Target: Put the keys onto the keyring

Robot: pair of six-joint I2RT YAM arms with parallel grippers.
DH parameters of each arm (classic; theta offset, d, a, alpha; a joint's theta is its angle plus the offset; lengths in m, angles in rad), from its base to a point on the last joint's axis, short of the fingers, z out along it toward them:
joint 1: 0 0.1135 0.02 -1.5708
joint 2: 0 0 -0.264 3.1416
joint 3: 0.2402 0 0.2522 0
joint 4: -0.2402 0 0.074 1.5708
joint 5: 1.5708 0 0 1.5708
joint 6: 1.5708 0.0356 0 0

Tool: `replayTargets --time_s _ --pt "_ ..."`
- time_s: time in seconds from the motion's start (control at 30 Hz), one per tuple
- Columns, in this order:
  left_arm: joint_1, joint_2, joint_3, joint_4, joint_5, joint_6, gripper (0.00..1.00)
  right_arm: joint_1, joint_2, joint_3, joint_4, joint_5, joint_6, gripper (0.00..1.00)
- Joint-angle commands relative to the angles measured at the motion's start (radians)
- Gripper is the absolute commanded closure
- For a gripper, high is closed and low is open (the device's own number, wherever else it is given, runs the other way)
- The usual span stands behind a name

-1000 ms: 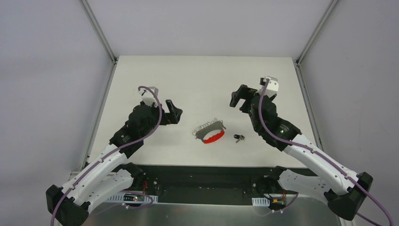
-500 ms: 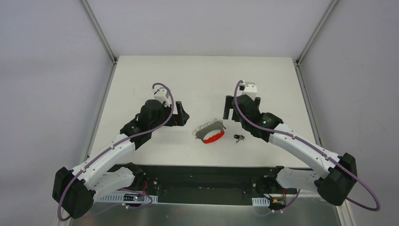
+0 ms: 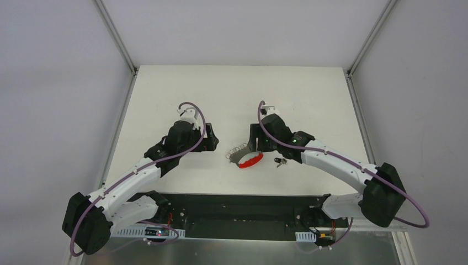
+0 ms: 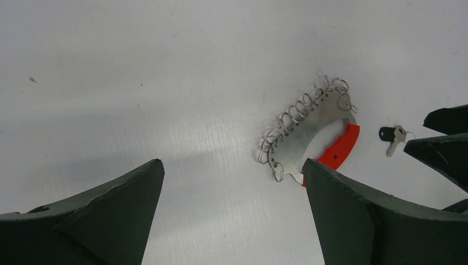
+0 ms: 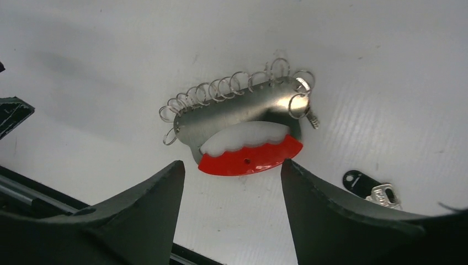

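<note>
The keyring [image 3: 245,156] lies flat on the white bench [image 3: 232,94], with the key [image 3: 281,161] just beside it, not touching. The right gripper [image 3: 255,144] hangs over the keyring, spread wide and empty. The left gripper [image 3: 212,142] is near the keyring, also spread and empty.

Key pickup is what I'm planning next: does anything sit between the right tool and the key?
Nothing visible does. The key lies apart from the keyring, on its right; the open right tool hovers over the keyring.
</note>
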Motion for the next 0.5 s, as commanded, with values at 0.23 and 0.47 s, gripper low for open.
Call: replayTargets --time_s 0.23,0.47 --pt "-0.009 -0.070 -0.077 0.011 -0.135 -0.005 0.01 0.103 0.199 0.063 0.110 -0.079 0.138 0.39" --pt "-0.008 -0.098 -0.106 0.001 -0.157 0.013 0.01 0.146 0.280 0.109 0.105 -0.075 0.165 0.41"
